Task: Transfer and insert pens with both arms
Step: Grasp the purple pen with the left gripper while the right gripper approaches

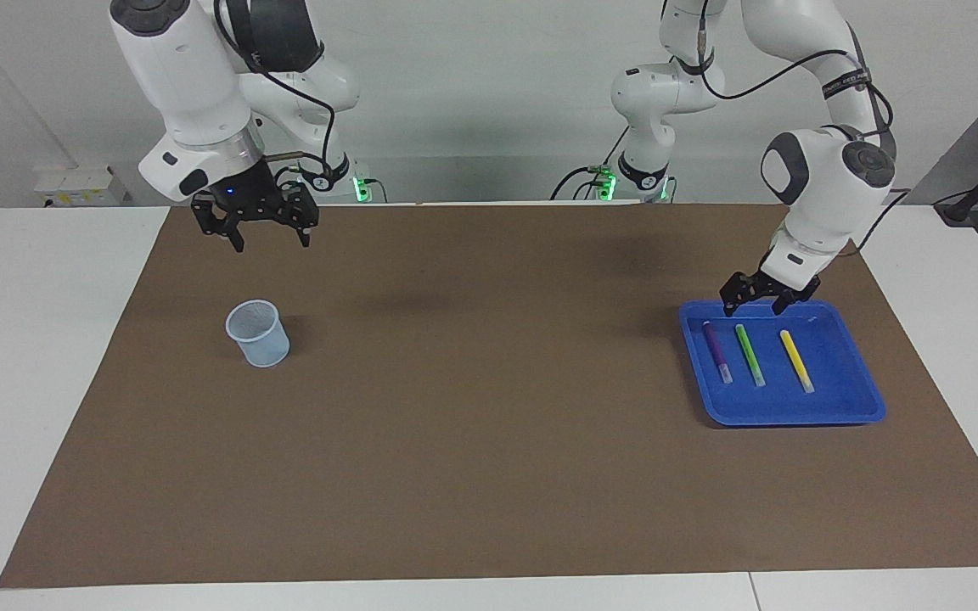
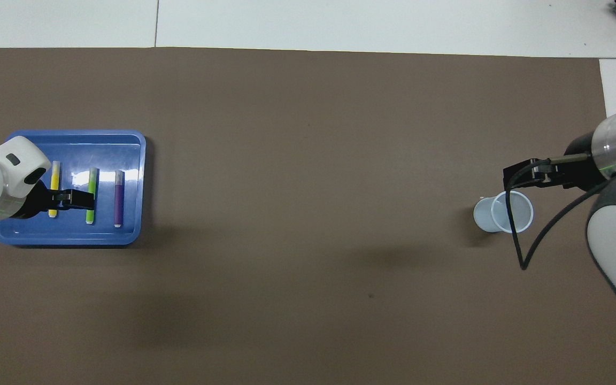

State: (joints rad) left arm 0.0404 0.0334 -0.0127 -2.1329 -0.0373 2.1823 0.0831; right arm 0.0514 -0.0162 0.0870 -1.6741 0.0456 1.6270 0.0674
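Note:
Three pens lie side by side in a blue tray at the left arm's end of the mat: purple, green and yellow. In the overhead view they are yellow, green and purple, in the tray. My left gripper hangs open and empty, low over the tray's robot-side edge, above the green pen's end. My right gripper is open and empty in the air over the mat beside the cup.
A pale translucent cup stands upright on the brown mat toward the right arm's end. White tabletop borders the mat. A black cable loops down from the right wrist next to the cup.

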